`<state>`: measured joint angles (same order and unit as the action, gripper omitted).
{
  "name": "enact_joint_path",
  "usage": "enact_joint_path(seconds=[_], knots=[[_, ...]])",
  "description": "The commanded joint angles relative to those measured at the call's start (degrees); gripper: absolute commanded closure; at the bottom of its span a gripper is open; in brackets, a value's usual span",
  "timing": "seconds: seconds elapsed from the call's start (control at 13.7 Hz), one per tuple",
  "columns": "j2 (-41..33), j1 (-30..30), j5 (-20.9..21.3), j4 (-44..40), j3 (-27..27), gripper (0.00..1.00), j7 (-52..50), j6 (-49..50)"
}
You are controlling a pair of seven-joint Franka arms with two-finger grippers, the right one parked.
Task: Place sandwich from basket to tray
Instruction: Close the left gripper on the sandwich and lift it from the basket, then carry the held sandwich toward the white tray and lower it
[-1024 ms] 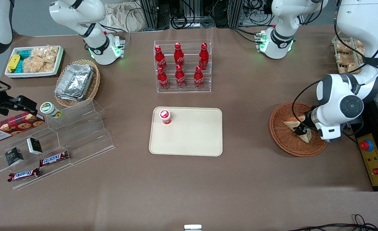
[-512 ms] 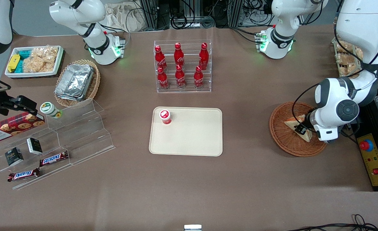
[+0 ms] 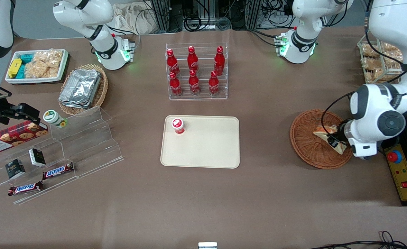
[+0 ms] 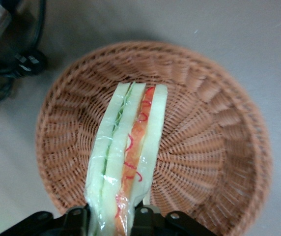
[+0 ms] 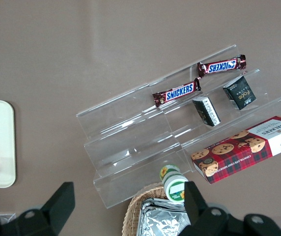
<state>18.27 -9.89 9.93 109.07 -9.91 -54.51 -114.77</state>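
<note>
The sandwich [image 3: 325,133], a pale bread wedge with red and green filling, is pinched in my left gripper [image 3: 335,142] over the round reddish-brown basket [image 3: 307,147]. In the left wrist view the gripper [image 4: 115,217] is shut on the wrapped sandwich [image 4: 130,142], with a black finger [image 4: 144,214] on each side, and the basket [image 4: 204,128] lies beneath it. The beige tray [image 3: 210,148] lies mid-table, toward the parked arm's end from the basket.
A red-capped cup [image 3: 177,125] stands in a tray corner. A clear rack of red bottles [image 3: 196,72] stands farther from the camera than the tray. A yellow control box with a red button [image 3: 395,157] lies beside the basket.
My gripper and the sandwich have shifted a little toward the working arm's end of the table, staying over the basket. The grip on the sandwich is unchanged.
</note>
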Motion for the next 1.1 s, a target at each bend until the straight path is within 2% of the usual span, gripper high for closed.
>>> enact_joint_path(seconds=[0.0,0.15,0.29,0.44,0.59,0.73,0.8,0.95,1.02], knots=[[0.19,-0.13,-0.61,-10.33,-4.39,1.0,3.34,11.02],[0.19,-0.05,-1.66,-16.49,-8.96,1.0,4.58,15.35],[0.45,0.22,-4.82,-20.89,-14.4,1.0,4.5,16.15],[1.67,1.09,-4.83,-21.79,-20.73,1.0,3.88,15.89],[5.53,4.68,-3.34,-21.88,-24.53,1.0,4.14,14.4],[8.87,10.65,-1.24,-21.88,-24.54,1.0,4.67,8.89],[11.5,13.46,1.38,-21.97,-24.45,1.0,4.67,6.34],[17.38,16.47,5.79,-22.14,-24.45,1.0,4.06,2.73],[20.55,18.57,6.59,-22.67,-24.28,1.0,3.8,-1.47]])
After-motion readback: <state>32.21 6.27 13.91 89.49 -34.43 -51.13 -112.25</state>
